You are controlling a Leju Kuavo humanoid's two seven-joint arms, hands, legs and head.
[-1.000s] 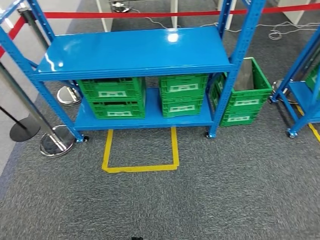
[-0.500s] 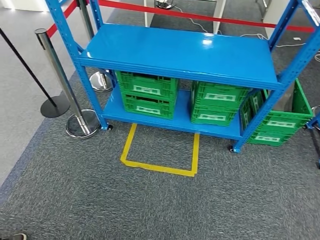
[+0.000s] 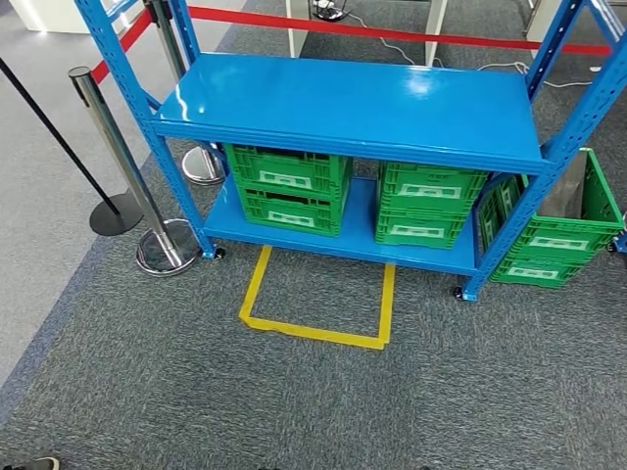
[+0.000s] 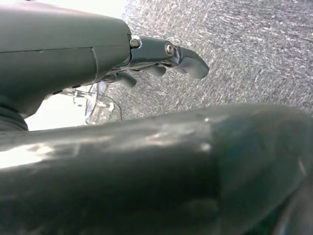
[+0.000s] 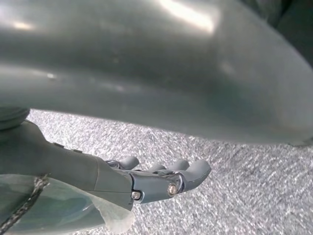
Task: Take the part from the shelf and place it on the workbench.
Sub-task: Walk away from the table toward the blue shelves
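Ahead, a blue metal shelf (image 3: pixel 348 103) is standing on grey carpet (image 3: pixel 296 401), its glossy upper deck catching a ceiling light. On the lower deck two stacks of green plastic crates (image 3: pixel 290 186) are sitting side by side, the second stack (image 3: pixel 425 203) to the right of the first. A third green crate (image 3: pixel 569 230) is resting on the floor just beyond the shelf's right post, with a grey sheet leaning inside it. Whether any crate is holding the part cannot be told, since the crate interiors are hidden. A yellow tape outline (image 3: pixel 319 308) is marking the carpet in front of the shelf. Chrome stanchions (image 3: pixel 129 171) with a red barrier belt (image 3: pixel 384 34) are standing left of and behind the shelf.

The left hand (image 4: pixel 162 56) is hanging over the carpet, fingers extended and holding nothing. The right hand (image 5: pixel 162 178) is hanging likewise, fingers stretched out and empty.
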